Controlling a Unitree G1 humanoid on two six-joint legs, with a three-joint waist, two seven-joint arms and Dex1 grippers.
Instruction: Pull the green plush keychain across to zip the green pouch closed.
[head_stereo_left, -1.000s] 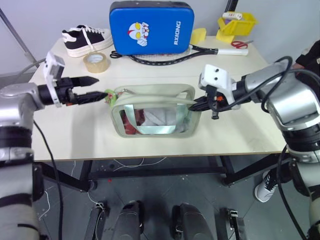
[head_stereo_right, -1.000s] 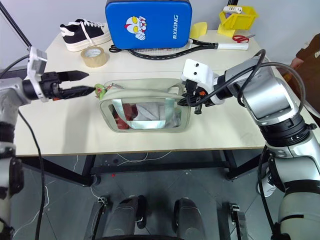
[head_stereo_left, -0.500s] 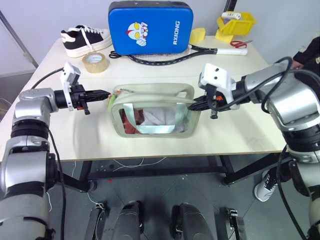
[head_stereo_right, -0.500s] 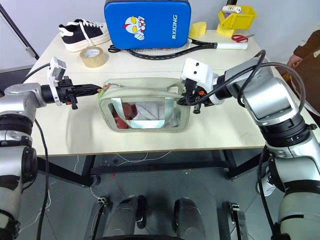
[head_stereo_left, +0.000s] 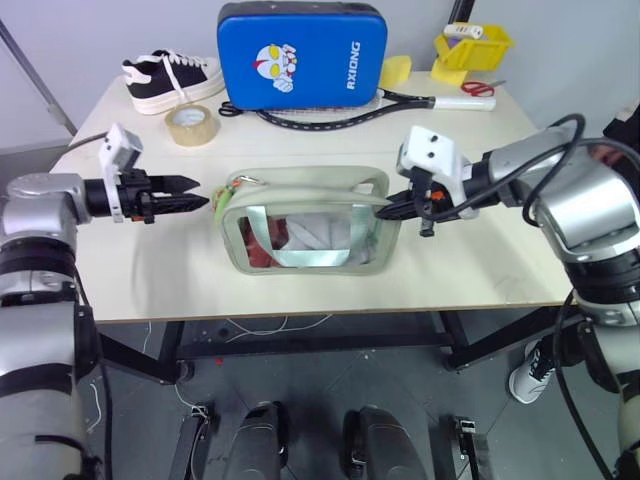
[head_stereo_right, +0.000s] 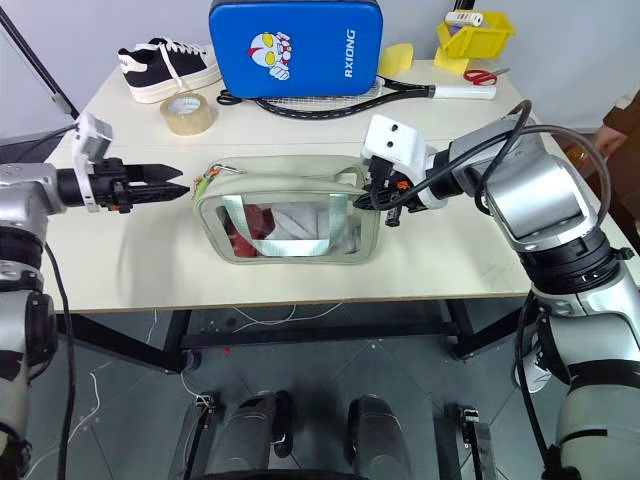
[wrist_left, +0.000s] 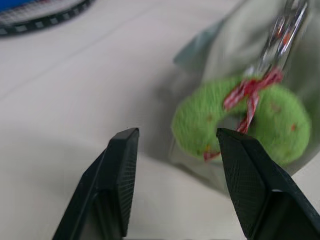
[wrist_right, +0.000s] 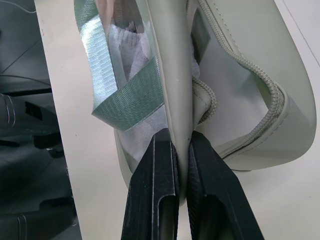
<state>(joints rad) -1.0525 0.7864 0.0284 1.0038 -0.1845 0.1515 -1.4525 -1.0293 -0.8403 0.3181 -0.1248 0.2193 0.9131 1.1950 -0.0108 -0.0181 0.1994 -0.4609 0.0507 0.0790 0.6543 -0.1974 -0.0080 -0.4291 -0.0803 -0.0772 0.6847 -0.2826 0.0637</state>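
**A:** The green plush keychain (wrist_left: 240, 120), where is it?

**B:** It hangs at the left end of the green pouch (head_stereo_left: 308, 222), a fuzzy lime ring on a red cord and metal clip. The pouch lies in the middle of the table (head_stereo_left: 480, 270), its zipper open along the top.

**A:** And the grippers?

**B:** The left gripper (head_stereo_left: 190, 203) hovers just beside the keychain, fingers apart, holding nothing. In the left wrist view the plush sits ahead of the right-hand fingertip rather than centred between the two. The right gripper (head_stereo_left: 388, 211) is clamped shut on the pouch's right end wall, steadying it.

**A:** How should the grasp go?

**B:** My judgement: shift the left gripper sideways until the plush sits between both fingers, move in, then close firmly on the ring itself, not the thin cord. The pull should run straight along the zipper toward the right gripper, which must hold fast so the soft pouch does not slide or buckle
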